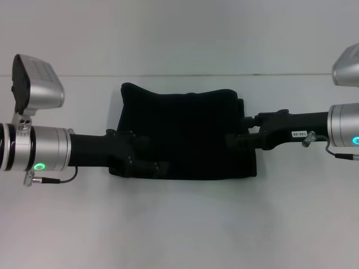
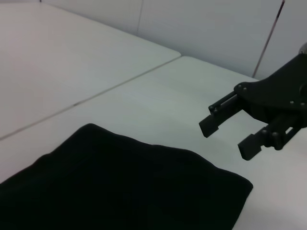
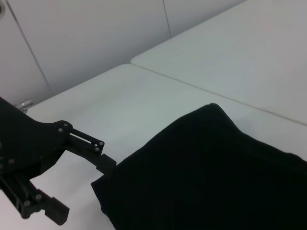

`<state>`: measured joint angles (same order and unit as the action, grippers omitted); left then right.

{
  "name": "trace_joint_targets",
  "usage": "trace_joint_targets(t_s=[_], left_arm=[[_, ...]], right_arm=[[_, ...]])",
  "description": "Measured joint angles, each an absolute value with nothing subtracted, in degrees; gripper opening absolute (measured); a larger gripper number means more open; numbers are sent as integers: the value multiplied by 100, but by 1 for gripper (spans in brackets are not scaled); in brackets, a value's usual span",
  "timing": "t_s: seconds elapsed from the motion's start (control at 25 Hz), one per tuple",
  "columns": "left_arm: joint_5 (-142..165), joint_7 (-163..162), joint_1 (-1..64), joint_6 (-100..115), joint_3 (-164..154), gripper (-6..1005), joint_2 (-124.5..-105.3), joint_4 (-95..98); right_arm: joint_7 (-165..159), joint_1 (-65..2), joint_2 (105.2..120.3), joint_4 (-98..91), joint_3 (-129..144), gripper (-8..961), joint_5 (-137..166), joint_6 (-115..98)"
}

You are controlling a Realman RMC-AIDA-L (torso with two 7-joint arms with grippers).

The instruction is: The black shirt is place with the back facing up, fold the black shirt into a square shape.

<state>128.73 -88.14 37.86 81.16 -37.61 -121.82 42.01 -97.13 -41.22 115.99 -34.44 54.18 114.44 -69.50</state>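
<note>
The desk (image 1: pixel 179 224) is a plain white surface that fills most of the head view. A thin seam (image 1: pixel 224 74) crosses it behind the work area, and the wrist views show that seam as a joint between 2 white desk panels. Pale wall panels (image 2: pixel 201 28) with vertical joints close the room behind the desk.

The black shirt (image 1: pixel 185 131) lies flat near the middle of the desk, folded into a compact, roughly rectangular bundle that is wider than it is deep. No lettering is visible on the exposed fabric.

The left arm (image 1: pixel 50 148) enters from the left edge of the head view. The left gripper (image 1: pixel 147 162) overlaps the shirt's near-left corner. In the head view the black jaws merge with the black fabric. The right wrist view shows the left gripper (image 3: pixel 86 187) with its jaws spread, 1 tip against the shirt's edge and the other over bare desk.

The right arm (image 1: pixel 342 131) enters from the right edge of the head view. The right gripper (image 1: pixel 238 130) reaches the shirt's right edge. The left wrist view shows the right gripper (image 2: pixel 230 136) with its jaws released and nothing between them, over the desk just beyond the shirt's corner.
</note>
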Motion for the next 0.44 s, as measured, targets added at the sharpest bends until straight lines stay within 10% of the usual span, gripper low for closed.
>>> trace_joint_targets(t_s=[0.44], left_arm=[[12922,-8824,3783,8167,-3748,891,-12172,4201]], right_arm=[[-9816,-4140,11593,-3427,5442,761,11512,-6946]])
